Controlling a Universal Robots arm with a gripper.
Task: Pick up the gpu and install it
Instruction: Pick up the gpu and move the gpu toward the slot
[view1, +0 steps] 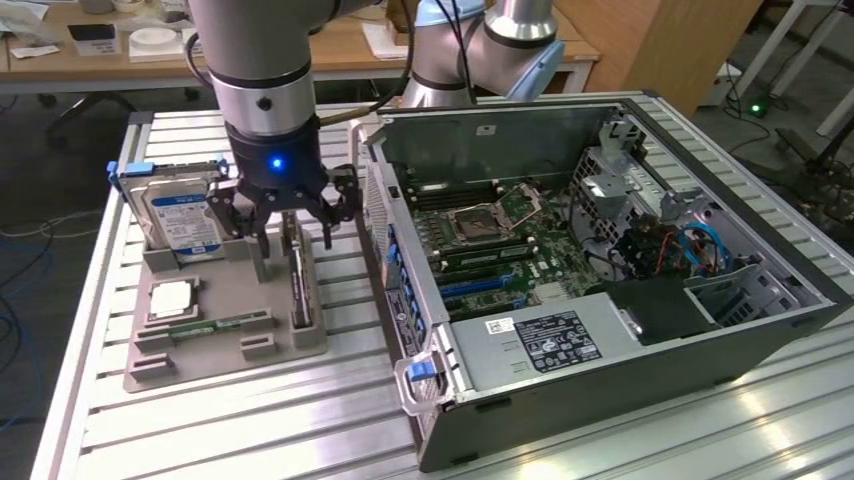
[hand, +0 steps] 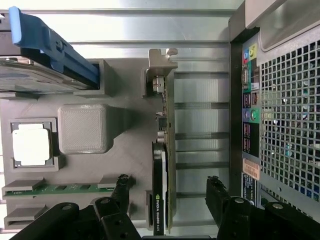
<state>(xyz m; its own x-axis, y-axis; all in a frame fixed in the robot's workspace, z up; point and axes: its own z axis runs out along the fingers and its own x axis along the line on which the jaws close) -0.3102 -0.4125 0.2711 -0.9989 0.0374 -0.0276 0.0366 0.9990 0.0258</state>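
Fingers (hand: 119, 187) spread wide, hovering right above the gpu (hand: 165, 150), one each side. It stands on edge in the gray tray (hand: 125, 130), long axis running straight through the gap.

"NVIDIA QUADRO" runs along the edge of the gpu (hand: 160, 175)

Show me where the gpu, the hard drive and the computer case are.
gpu (hand: 169, 150), wrist view, board edge.
hard drive (view1: 184, 222), exterior view, blue label.
computer case (view1: 627, 385), exterior view, outer wall.
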